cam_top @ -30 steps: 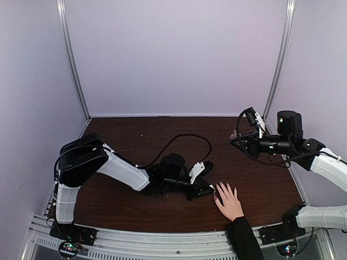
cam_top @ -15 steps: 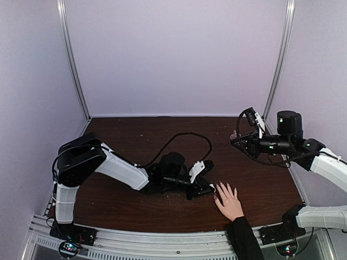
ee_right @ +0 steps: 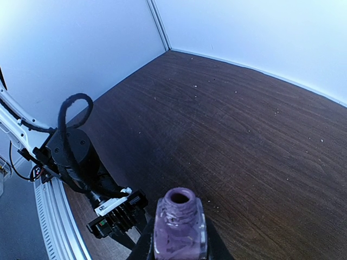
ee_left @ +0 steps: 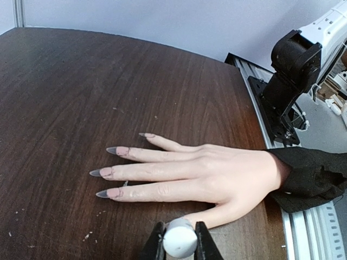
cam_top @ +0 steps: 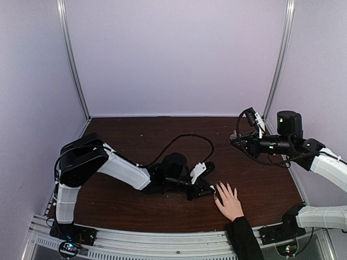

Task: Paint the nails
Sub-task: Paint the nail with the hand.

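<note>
Scarcely any shift: left tool (ee_left: 179,234), pale cap (ee_left: 179,244) beside hand (ee_left: 217,174).

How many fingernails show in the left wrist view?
4 nails, at the tips of the little, ring, middle and index fingers, top to bottom; the fifth, on the thumb, is hidden behind the left gripper.

**Hand laid between two arms**

A hand (cam_top: 230,201) lies flat on the table's (cam_top: 135,135) near right. The left gripper (cam_top: 209,189), holding a cap (ee_left: 179,242), sits just left of it; the right gripper (cam_top: 234,140), holding a bottle (ee_right: 179,227), hangs behind it.
</note>
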`<state>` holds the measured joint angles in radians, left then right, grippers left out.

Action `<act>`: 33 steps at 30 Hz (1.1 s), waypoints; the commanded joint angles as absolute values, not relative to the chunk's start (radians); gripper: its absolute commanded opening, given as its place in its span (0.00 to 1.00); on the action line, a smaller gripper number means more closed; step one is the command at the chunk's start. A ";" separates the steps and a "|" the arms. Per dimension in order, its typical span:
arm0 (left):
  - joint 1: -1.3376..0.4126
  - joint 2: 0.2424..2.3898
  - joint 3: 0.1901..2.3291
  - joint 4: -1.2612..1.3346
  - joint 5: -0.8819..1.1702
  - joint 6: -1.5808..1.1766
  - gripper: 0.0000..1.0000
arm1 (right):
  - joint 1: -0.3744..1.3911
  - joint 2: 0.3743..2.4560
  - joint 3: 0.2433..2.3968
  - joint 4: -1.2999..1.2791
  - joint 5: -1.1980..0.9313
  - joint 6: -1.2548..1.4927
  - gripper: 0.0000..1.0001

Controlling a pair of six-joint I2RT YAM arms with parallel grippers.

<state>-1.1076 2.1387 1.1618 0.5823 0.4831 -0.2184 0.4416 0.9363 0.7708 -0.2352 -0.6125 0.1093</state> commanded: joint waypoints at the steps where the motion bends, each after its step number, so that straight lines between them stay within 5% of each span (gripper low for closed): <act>1: -1.113 2.160 1.190 0.588 0.494 -0.203 0.00 | 0.436 0.929 0.764 -0.207 -0.612 0.115 0.00; 33: -1.119 2.186 1.215 0.560 0.509 -0.201 0.00 | 0.436 0.930 0.764 -0.207 -0.613 0.114 0.00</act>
